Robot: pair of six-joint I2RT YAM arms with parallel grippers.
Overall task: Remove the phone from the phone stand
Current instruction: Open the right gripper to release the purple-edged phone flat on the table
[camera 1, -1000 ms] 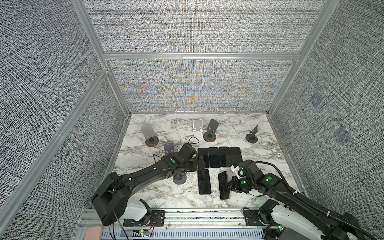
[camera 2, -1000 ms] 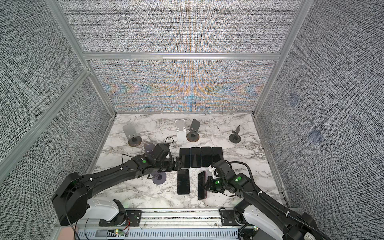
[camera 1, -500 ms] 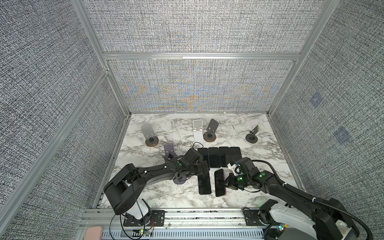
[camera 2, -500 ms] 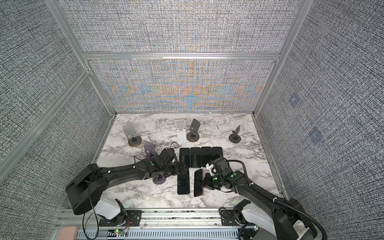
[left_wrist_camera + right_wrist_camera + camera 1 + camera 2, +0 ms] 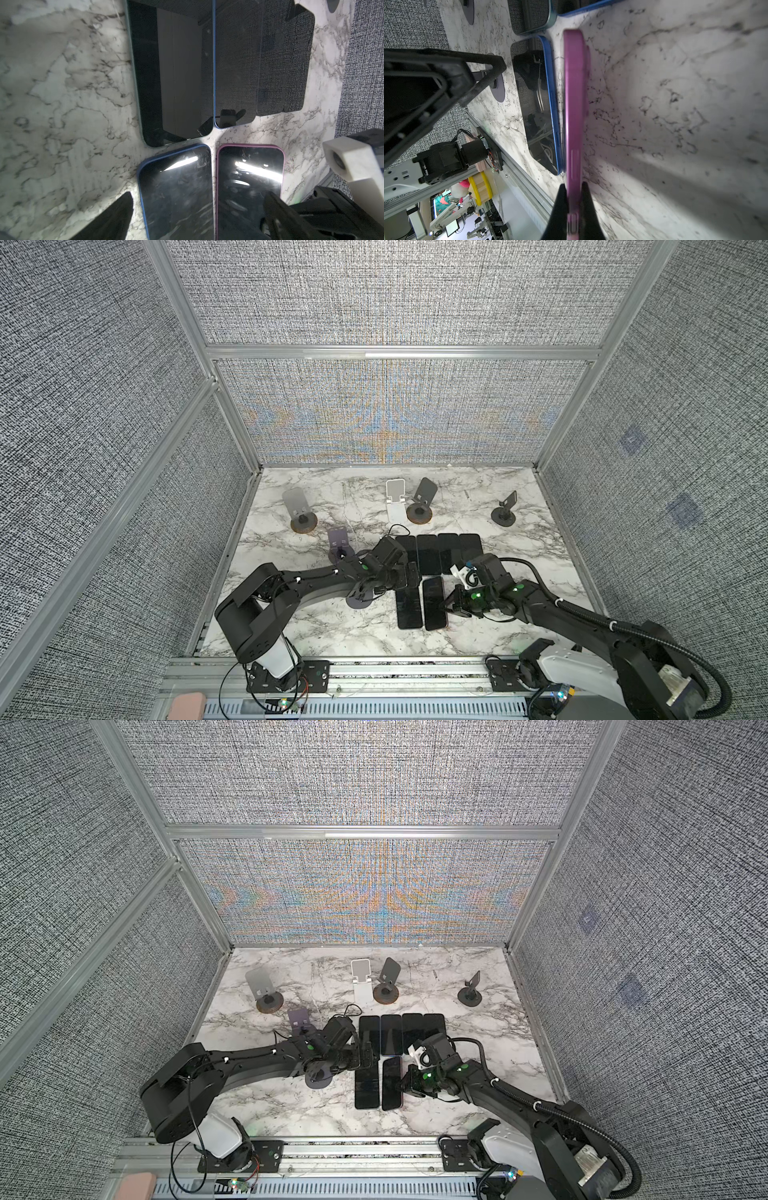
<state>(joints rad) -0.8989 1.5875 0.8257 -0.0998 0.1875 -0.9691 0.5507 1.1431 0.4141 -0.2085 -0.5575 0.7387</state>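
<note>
1. Right gripper is clamping the pink phone by its thin edge, jaws closed on it.
2. Phone is sitting off every stand, low over the table near 6 o'clock, with the blue phone just beside it at its 9 o'clock. Touching the marble or not, I cannot tell.
3. Left gripper is hovering with jaws wide apart, holding nothing.
4. Stands toward 12 o'clock, the white stand among them, are showing no phone.
5. Judging removal as done; letting go and backing away are remaining.
</note>
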